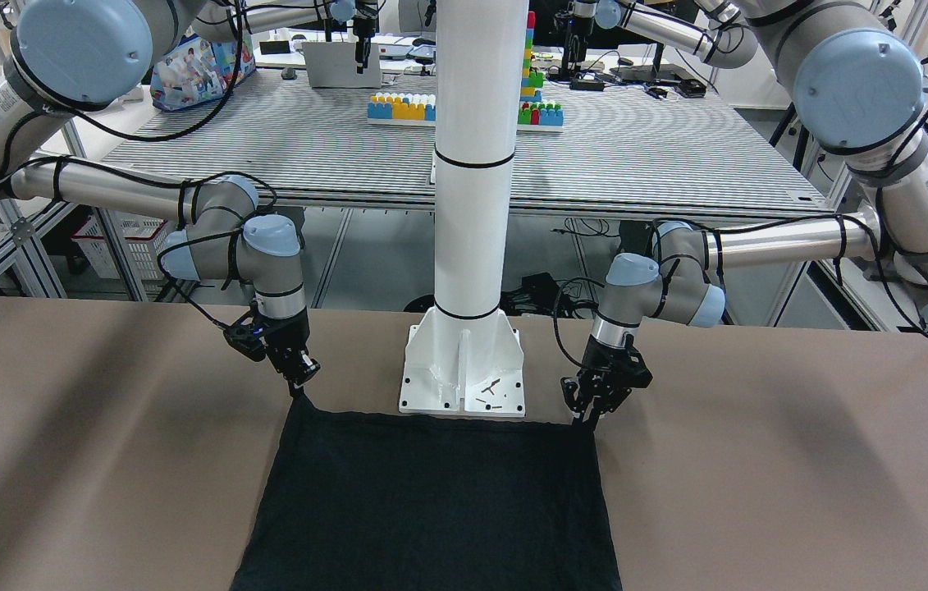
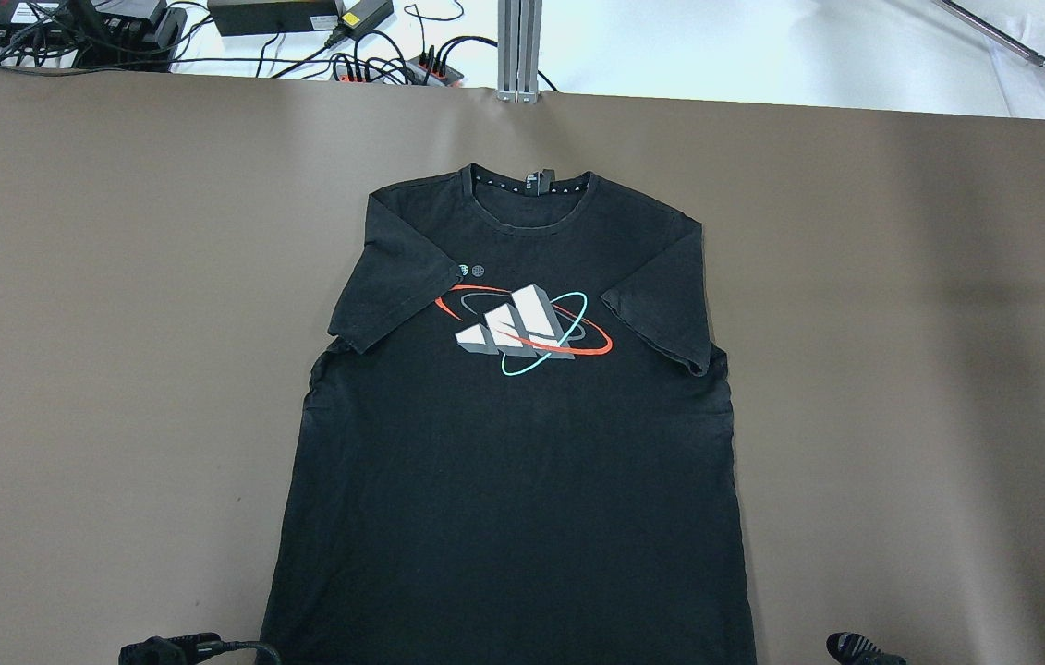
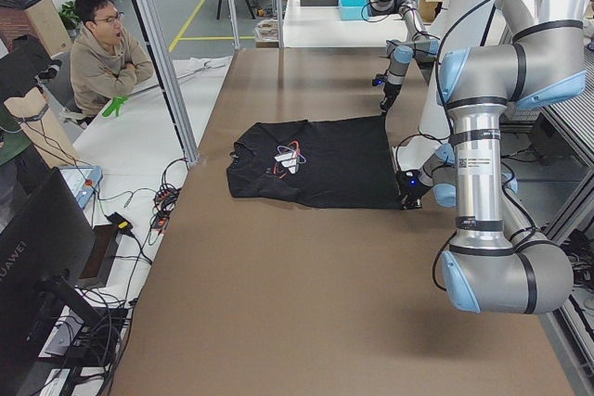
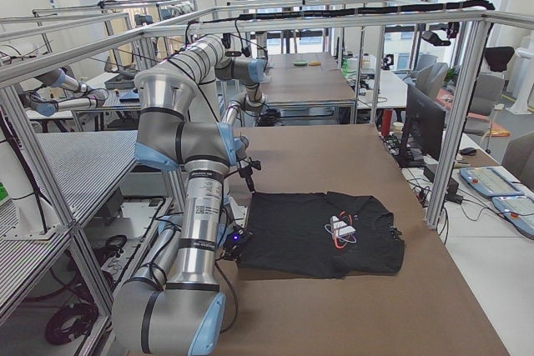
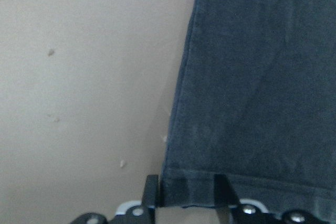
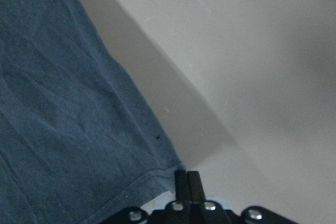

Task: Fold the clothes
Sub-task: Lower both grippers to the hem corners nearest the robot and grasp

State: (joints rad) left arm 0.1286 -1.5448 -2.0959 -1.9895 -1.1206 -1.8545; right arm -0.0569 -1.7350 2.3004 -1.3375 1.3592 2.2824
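Likely light and limp, the black soft-fabric T-shirt (image 2: 513,480) lies spread flat on the brown table (image 2: 115,323), best taken at its hem corners: the right gripper (image 6: 187,179) pinches one, the left gripper (image 5: 186,192) straddles the other with jaws apart

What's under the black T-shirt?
The brown table lies under the black T-shirt, showing all around it. The cloth hides whatever else might be beneath.

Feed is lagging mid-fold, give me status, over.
Left tool open, straddling hem corner. Right tool shut on the other hem corner. Black T-shirt flat, print up. Nothing lying on it.
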